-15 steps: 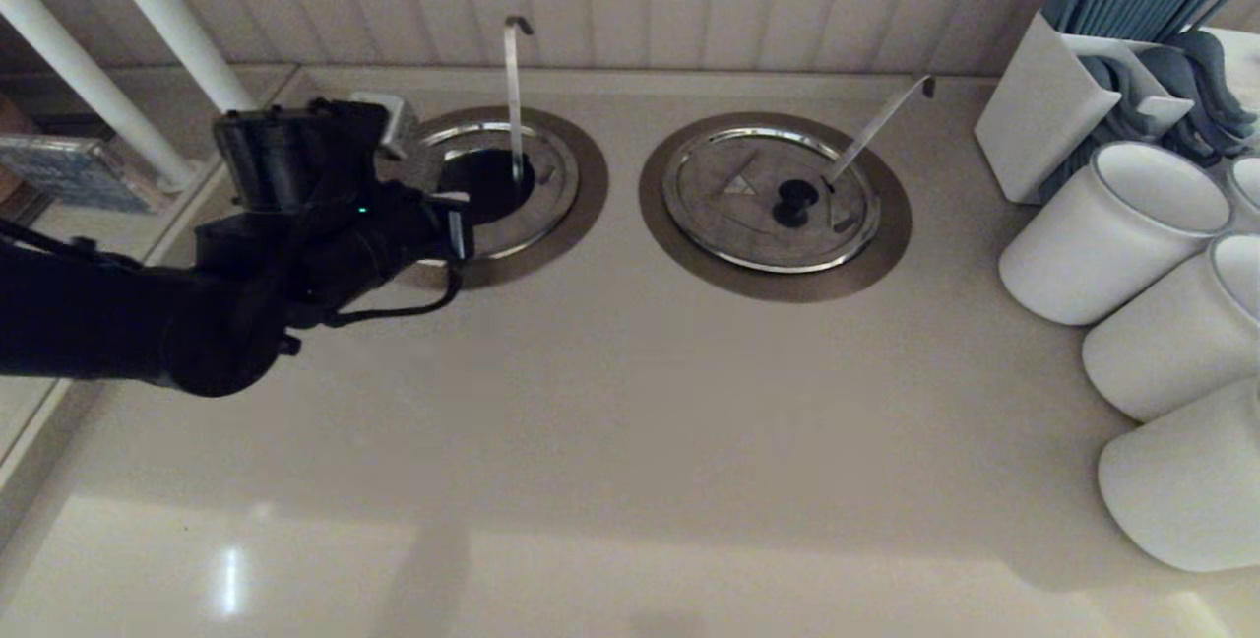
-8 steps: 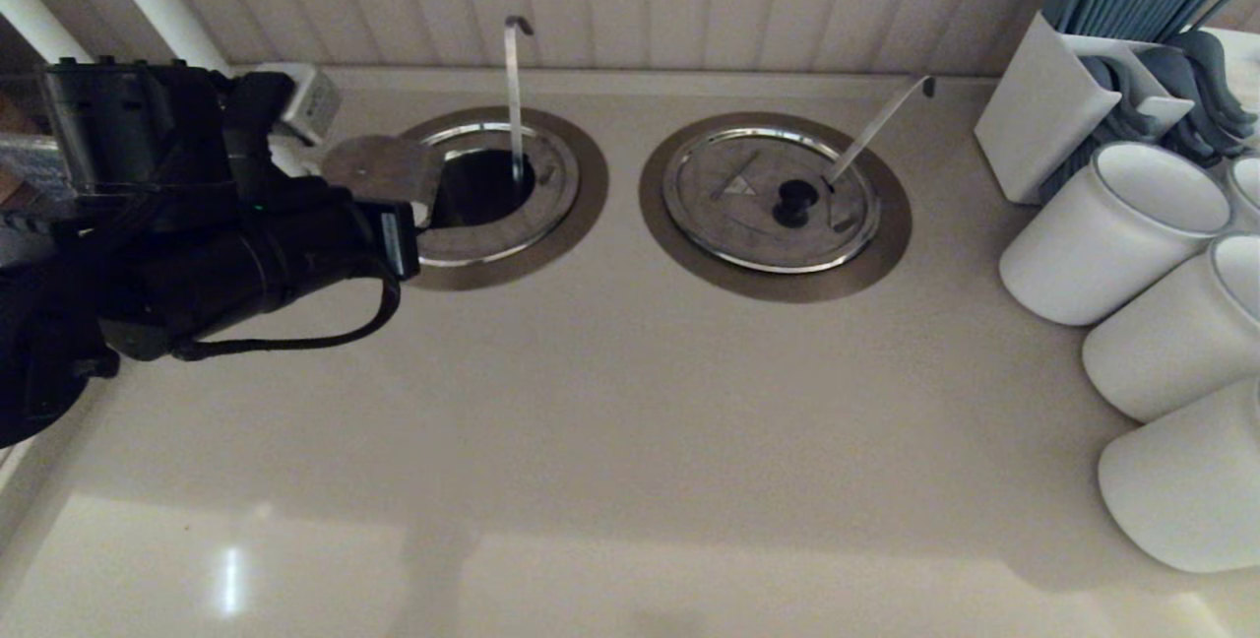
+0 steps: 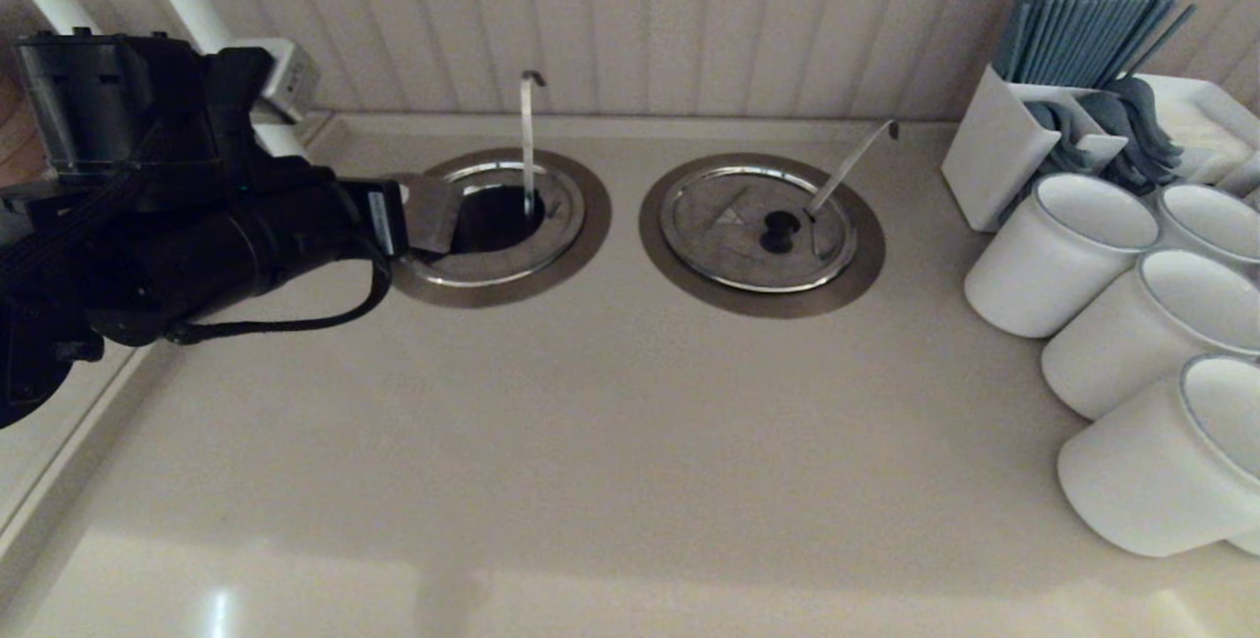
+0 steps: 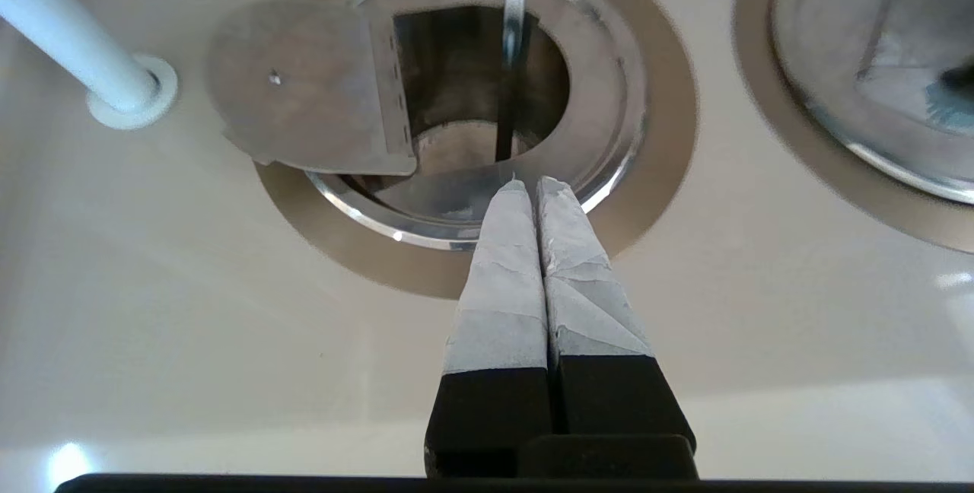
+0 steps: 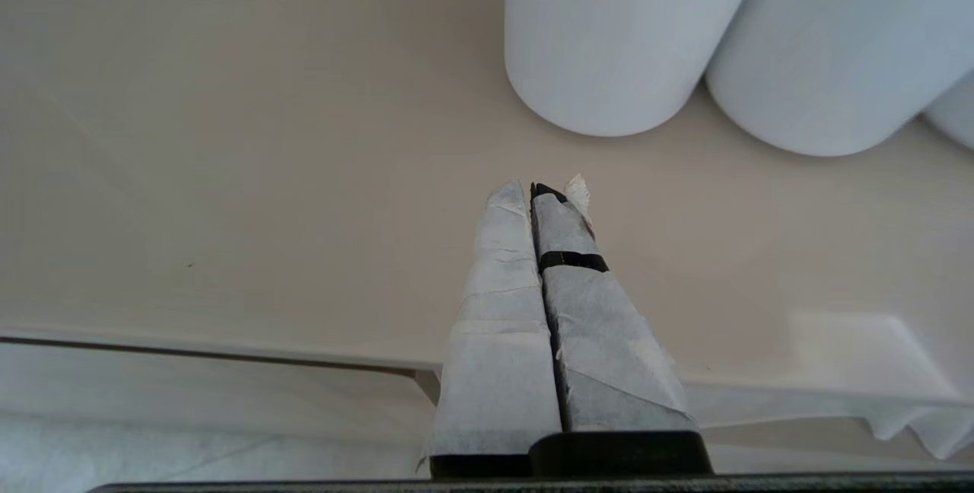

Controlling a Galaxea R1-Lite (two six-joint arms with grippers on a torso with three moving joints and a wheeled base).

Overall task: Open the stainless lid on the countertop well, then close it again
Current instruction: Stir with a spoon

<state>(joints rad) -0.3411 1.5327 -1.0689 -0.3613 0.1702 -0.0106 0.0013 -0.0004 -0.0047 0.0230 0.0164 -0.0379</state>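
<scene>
At the far left of the head view, the left gripper (image 4: 530,187) hangs over the near rim of the countertop well (image 3: 583,249), its taped fingers (image 4: 502,265) pressed together with nothing between them. In the head view the black arm hides the fingers themselves. The stainless lid (image 3: 430,212) stands open: its folding half is tipped up and back over the left side of the well, underside showing, while the other half lies flat on the right side under the steel rim. The lifted flap appears to rest free of the gripper, though its hinge edge is hard to read. Through the gap the dark inside of the well shows, and the upright ladle handle (image 3: 529,141) rises from it with its hook at the top.

Just right of it on the table (image 3: 630,441) sits the twin lid (image 3: 758,234), shut flat in its own ring, with a slanting ladle handle (image 3: 851,163) leaning out.

At the far right stand white cups (image 3: 1058,254) and a white holder (image 3: 994,141) of blue straws. The right gripper (image 5: 546,190) hovers over bare table near two cups, fingers closed and empty.
</scene>
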